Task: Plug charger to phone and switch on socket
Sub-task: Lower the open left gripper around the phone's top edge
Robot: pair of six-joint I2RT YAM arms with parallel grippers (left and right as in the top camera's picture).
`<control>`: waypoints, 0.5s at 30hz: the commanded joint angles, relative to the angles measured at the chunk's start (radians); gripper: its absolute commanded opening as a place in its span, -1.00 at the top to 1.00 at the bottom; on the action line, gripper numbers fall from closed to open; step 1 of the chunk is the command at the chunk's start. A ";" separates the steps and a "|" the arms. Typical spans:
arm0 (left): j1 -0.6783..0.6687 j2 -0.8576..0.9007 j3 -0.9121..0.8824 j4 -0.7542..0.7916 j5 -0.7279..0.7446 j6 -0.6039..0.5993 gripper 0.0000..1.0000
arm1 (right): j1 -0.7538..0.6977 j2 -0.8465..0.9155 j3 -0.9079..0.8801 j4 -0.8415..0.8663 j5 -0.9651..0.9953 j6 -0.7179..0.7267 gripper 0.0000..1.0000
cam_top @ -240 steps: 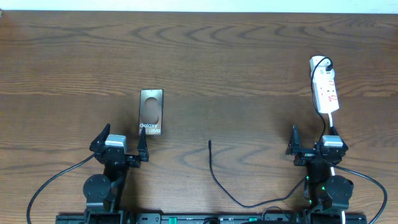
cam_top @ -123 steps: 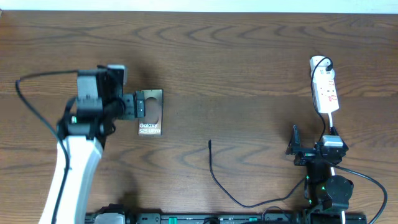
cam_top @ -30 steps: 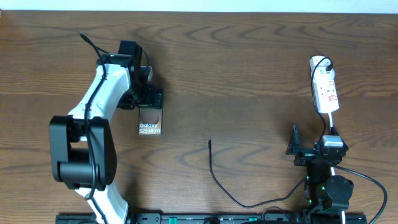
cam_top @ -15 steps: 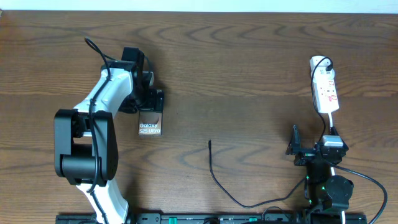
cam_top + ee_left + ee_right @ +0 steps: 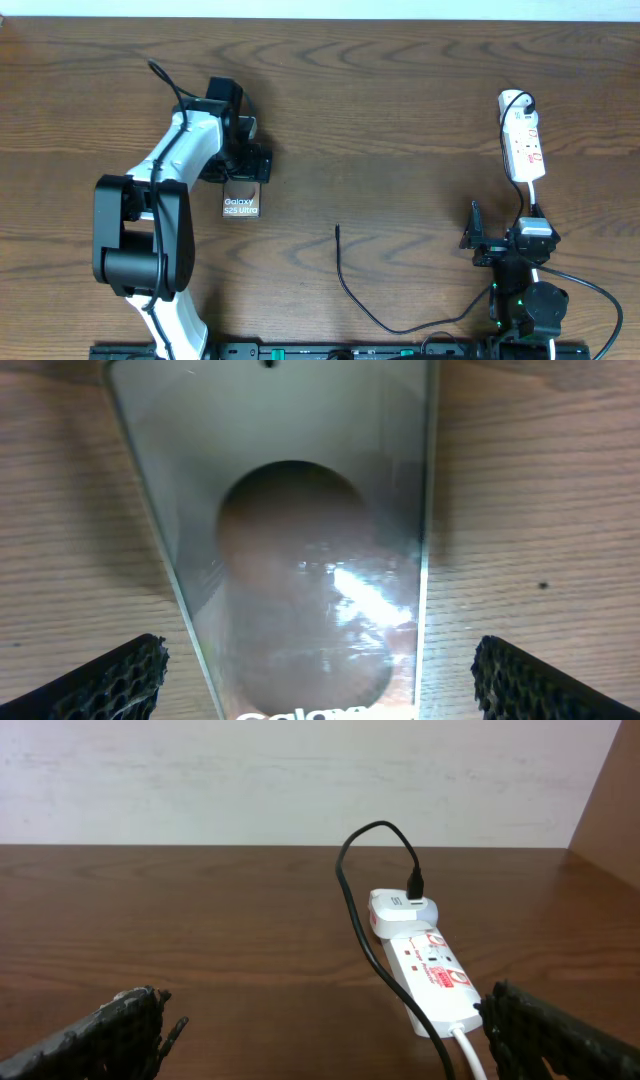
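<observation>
The left gripper (image 5: 249, 166) is hanging over the far end of the phone (image 5: 241, 206), on the left half of the desk (image 5: 400, 120). From the left wrist view, that gripper (image 5: 322, 682) is spread wide. Its fingers (image 5: 115, 678) are sitting one on each side of the phone (image 5: 300, 560), with a gap showing to each edge. It is gripping nothing. The phone is lying flat, face up, its lettering towards the near edge.

The right gripper (image 5: 500, 228) is parked at the near right, also gaping wide and holding nothing. Seen from its own wrist, the gripper (image 5: 335, 1035) is facing the socket (image 5: 430, 970), well short of it.

The charger (image 5: 345, 285) is lying loose in the near middle, its tip pointing far, well apart from the phone. The socket (image 5: 522, 140) is resting at the far right.
</observation>
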 commanded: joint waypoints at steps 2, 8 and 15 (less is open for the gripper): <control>-0.013 0.010 -0.008 0.006 -0.029 -0.012 -0.95 | 0.009 -0.006 -0.002 -0.004 0.004 -0.001 -0.99; -0.013 0.010 -0.008 0.009 -0.036 -0.012 -0.96 | 0.009 -0.006 -0.002 -0.004 0.004 -0.001 -0.98; -0.012 0.010 -0.008 0.027 -0.036 -0.012 -0.96 | 0.009 -0.006 -0.002 -0.004 0.004 -0.001 -0.99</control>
